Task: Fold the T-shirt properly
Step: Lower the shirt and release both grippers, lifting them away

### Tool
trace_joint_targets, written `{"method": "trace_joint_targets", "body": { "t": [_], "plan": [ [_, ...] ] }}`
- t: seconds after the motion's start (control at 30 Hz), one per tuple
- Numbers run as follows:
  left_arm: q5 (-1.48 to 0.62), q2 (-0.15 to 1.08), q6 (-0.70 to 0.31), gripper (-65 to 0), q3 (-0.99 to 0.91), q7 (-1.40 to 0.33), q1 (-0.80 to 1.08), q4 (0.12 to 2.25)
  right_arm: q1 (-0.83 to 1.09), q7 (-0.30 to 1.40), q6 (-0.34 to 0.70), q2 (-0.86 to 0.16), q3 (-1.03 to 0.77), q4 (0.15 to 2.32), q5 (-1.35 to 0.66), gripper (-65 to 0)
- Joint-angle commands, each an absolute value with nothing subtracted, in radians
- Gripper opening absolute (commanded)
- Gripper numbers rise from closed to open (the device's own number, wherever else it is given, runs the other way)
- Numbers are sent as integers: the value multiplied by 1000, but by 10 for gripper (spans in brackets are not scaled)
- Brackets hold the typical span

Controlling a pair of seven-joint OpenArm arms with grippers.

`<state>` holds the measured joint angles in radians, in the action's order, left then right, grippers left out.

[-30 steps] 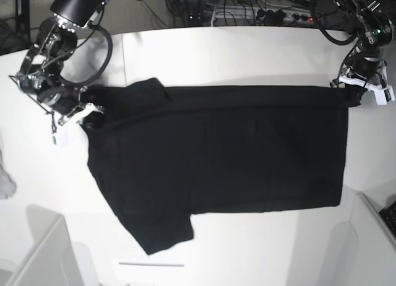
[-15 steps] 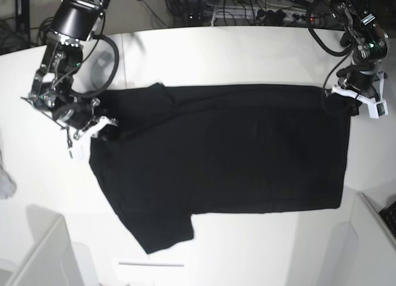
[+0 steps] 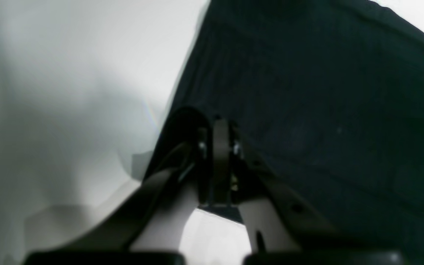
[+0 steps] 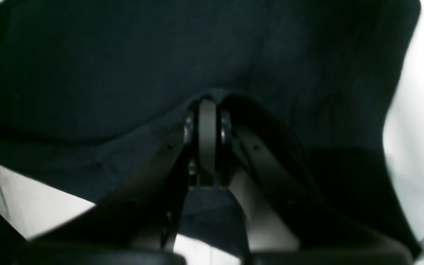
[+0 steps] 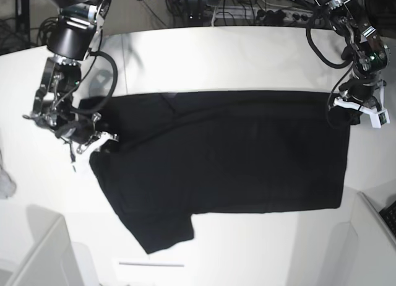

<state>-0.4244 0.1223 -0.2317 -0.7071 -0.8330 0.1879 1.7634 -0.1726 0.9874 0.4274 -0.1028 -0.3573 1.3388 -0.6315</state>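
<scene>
The black T-shirt (image 5: pixel 229 156) lies spread on the white table (image 5: pixel 235 57), plain side up, one sleeve pointing to the near edge. At the shirt's far corner on the right of the base view, my left gripper (image 5: pixel 340 116) is shut on the cloth. On the base view's left my right gripper (image 5: pixel 101 143) is shut on the shoulder edge. In the left wrist view the closed gripper (image 3: pixel 217 127) pinches the T-shirt (image 3: pixel 326 110) at its border. The right wrist view shows the shut gripper (image 4: pixel 207 106) with the T-shirt (image 4: pixel 123 55) draped around it.
A grey-white cloth scrap (image 5: pixel 5 184) lies at the table's left edge. White bin walls stand at the near left (image 5: pixel 43 249) and near right (image 5: pixel 371 218). A thin rod (image 5: pixel 151 264) lies near the front. Cables and a power strip (image 5: pixel 278 15) run behind the table.
Both grippers have moved toward the near side with the cloth. The shirt's far edge has shifted nearer, and the right gripper has come inward over the shoulder.
</scene>
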Motion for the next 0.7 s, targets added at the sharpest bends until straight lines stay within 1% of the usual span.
{"method": "trace_joint_targets", "body": {
  "t": [0.0, 0.2, 0.37, 0.53, 0.67],
  "plan": [
    [-406, 139, -229, -650, -711, -834, 171, 1771, -196, 954, 432, -114, -344, 1343, -659, -650],
    [-318, 133, -234, -650, -710, -845, 116, 1753, -228, 934, 432, -117, -328, 1310, -659, -650],
    [-317, 137, -234, -650, -710, -845, 96, 1699, -254, 932, 432, -117, -326, 1279, -659, -650],
    [-326, 136, -234, -650, -710, -843, 93, 1692, -288, 931, 432, -117, -326, 1208, -659, -650],
    [-326, 136, -234, -650, -710, -842, 93, 1692, -291, 937, 432, -117, -328, 1204, -659, -650]
  ]
}}
